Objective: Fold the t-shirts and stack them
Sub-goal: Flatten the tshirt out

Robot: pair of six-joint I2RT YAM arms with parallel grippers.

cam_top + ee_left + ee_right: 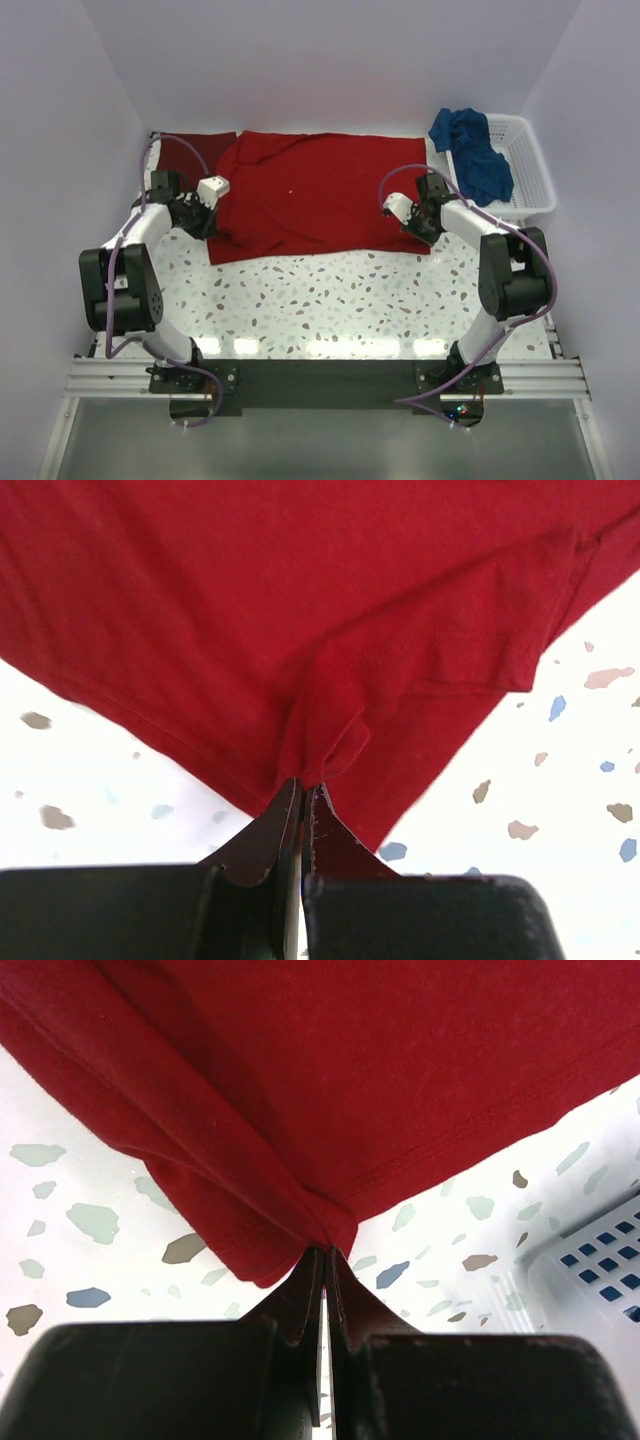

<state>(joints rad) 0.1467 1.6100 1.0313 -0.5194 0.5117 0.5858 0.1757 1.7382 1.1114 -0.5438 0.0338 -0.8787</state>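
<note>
At the near edge of the bright red cloth t-shirt (310,190), spread flat on the speckled white table (350,290), the left gripper (302,795) and the right gripper (325,1260) each clamp a corner. Risk: each bite holds only a small bunched fold, so uneven lifting could free one corner and skew the fold.

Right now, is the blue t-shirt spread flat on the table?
No, the blue t-shirt lies bunched across the white basket.

Bright red t-shirt (310,190) spread out, centre; maroon t-shirt (205,148) far-left; blue t-shirt (475,150) crumpled far-right.
</note>
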